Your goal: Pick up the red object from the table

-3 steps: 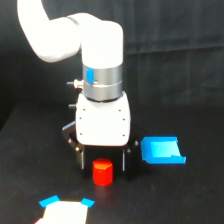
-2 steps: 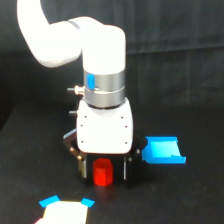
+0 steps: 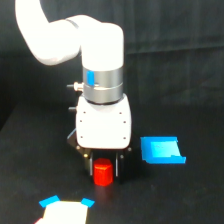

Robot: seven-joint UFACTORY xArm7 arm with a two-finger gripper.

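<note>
Nearest me, a white card with blue corners point(image 3: 64, 210) lies on the black table point(image 3: 190, 200). Just beyond it, the red block point(image 3: 103, 172) sits on the table between my gripper's point(image 3: 104, 169) dark fingers; whether they pinch it, I cannot tell. Blue tray point(image 3: 161, 150) right.

Arm point(image 3: 60, 40): glossy white, thick rounded links, entering from upper left of the frame and curving to centre. Wrist section a fat white cylinder, below it a band of brushed silver metal carrying a small blue marking on its left face. A short silver stub pokes out at the band's left edge. Beneath, a boxy white housing with rounded corners; small dark screw dots near its corners. Gripper point(image 3: 103, 169) at lower centre: black base, dark fingers point(image 3: 118, 167), detail blurred.
</note>
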